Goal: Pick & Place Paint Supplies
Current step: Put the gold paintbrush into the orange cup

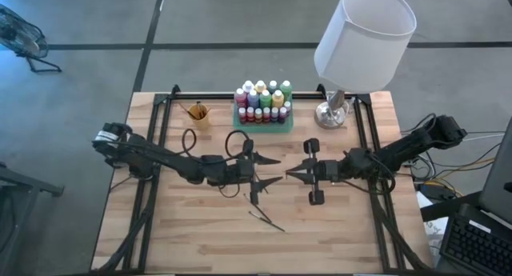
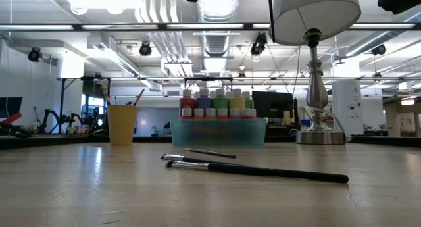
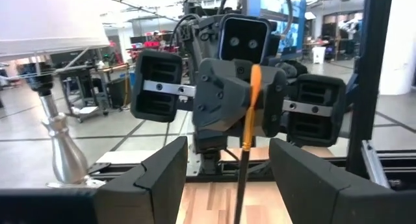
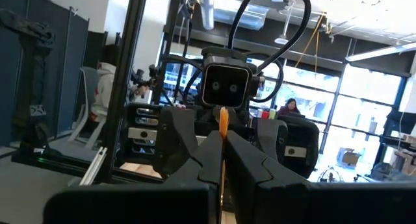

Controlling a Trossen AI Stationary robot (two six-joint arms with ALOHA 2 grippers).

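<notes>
Overhead view of a wooden table (image 1: pixel 200 244) with two dark robot arms meeting nose to nose at its centre. The right gripper (image 1: pixel 290 174) is clenched on a thin paintbrush (image 3: pixel 250 107) with an orange bristle tip and a dark lower shaft. The brush stands upright in the pinch. The left gripper (image 1: pixel 280 170) faces it with its fingers spread wide, one each side of the brush and touching nothing.

Two more dark-handled brushes (image 2: pixel 256 171) lie flat on the wood towards 6 o'clock from centre, close together. The paint bottles (image 1: pixel 262 100), many colours with pale caps, stand packed in a green tray (image 1: pixel 262 126) at 12 o'clock. A yellow cup (image 1: pixel 198 116) holding brushes sits at 11 o'clock and a shaded lamp (image 1: pixel 332 112) at 1 o'clock.

The brushes look light, stiff and very slim, likely to roll or pivot in a pinch. A hold near mid-handle, clear of the bristles, seems safest
</notes>
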